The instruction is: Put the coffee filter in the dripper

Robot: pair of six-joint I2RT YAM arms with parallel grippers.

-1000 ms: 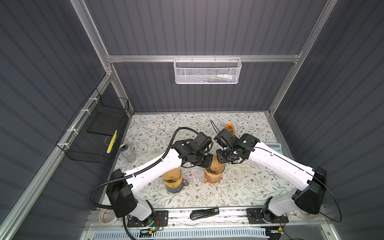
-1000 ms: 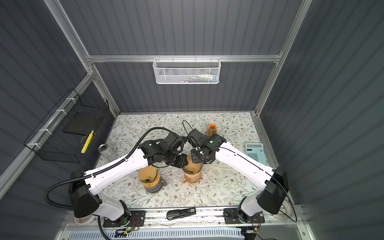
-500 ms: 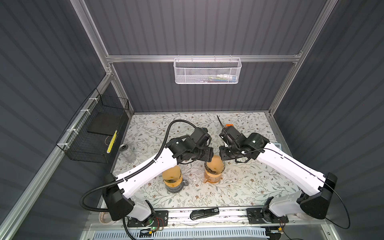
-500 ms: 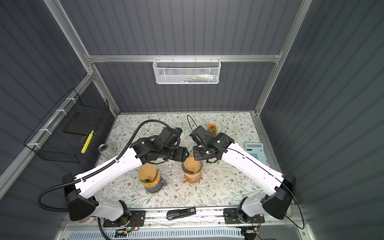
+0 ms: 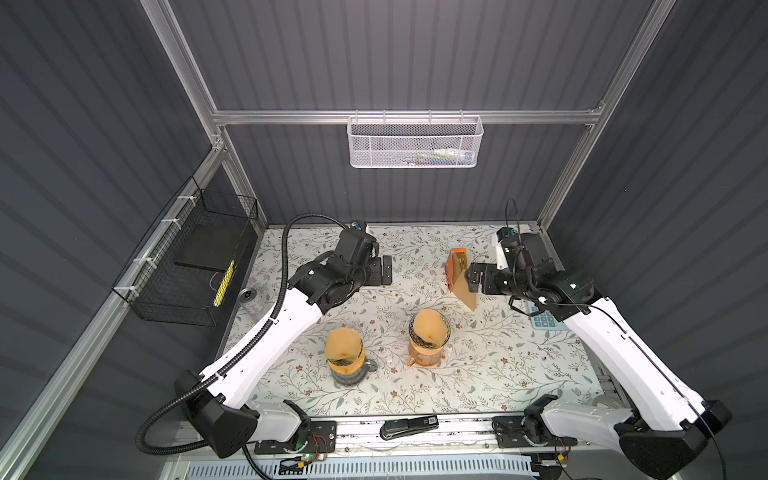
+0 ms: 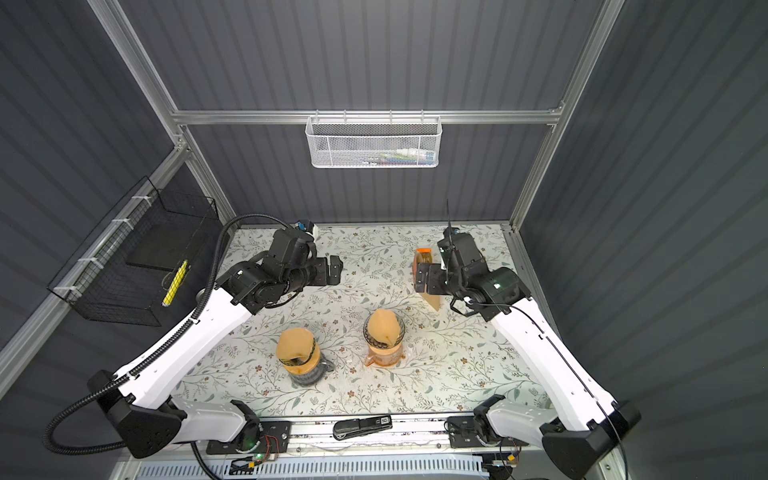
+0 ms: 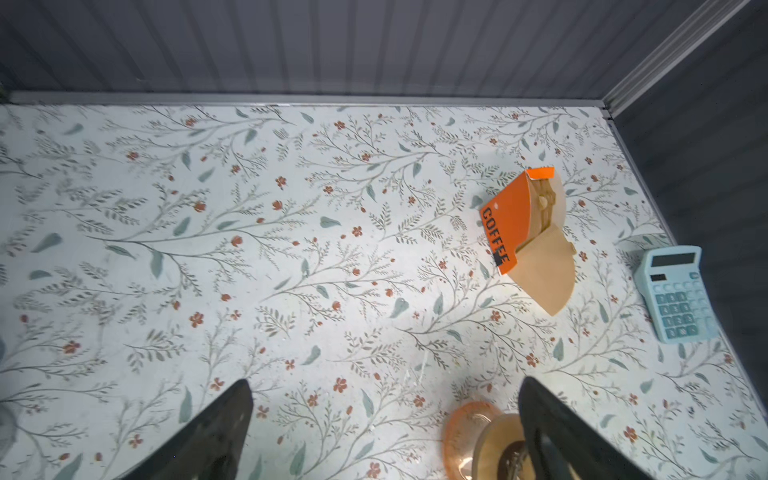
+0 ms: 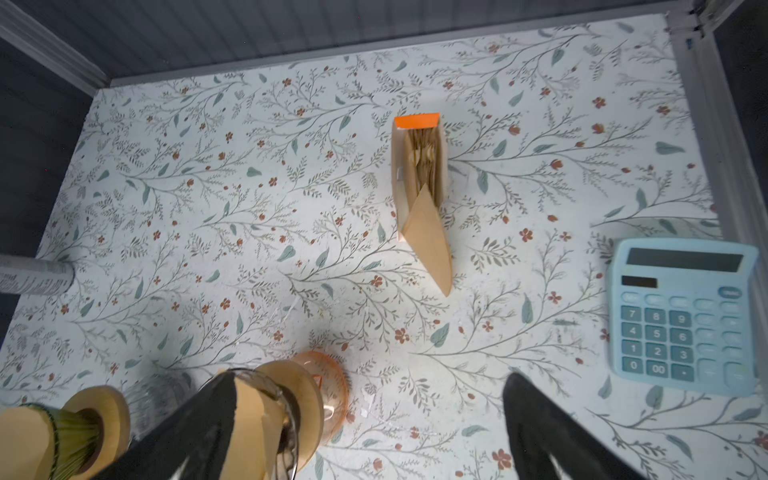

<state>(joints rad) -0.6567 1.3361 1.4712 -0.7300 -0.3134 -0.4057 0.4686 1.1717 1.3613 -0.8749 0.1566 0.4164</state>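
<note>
A brown coffee filter (image 5: 428, 325) sits in the glass dripper (image 5: 420, 341) on an orange carafe (image 5: 424, 357) at mid-table, also in both wrist views: filter (image 8: 249, 415), dripper (image 7: 494, 440). To its left a second dripper (image 5: 347, 365) on a dark carafe also holds a filter (image 5: 341, 344). My left gripper (image 5: 386, 270) (image 7: 384, 386) hangs open and empty behind the gap between them. Open and empty too, my right gripper (image 5: 471, 278) (image 8: 370, 382) hovers back right, by the orange filter box (image 5: 457, 264) with loose filters (image 5: 467, 291) spilling out.
A pale blue calculator (image 5: 544, 322) lies at the right edge under my right arm. A black stapler (image 5: 409, 427) rests on the front rail. A black wire basket (image 5: 195, 266) hangs on the left wall and a white mesh basket (image 5: 415, 141) on the back wall.
Both grippers were closed together over the orange-carafe dripper. They have opened, risen and drawn apart toward the back, leaving the filter in the dripper.
</note>
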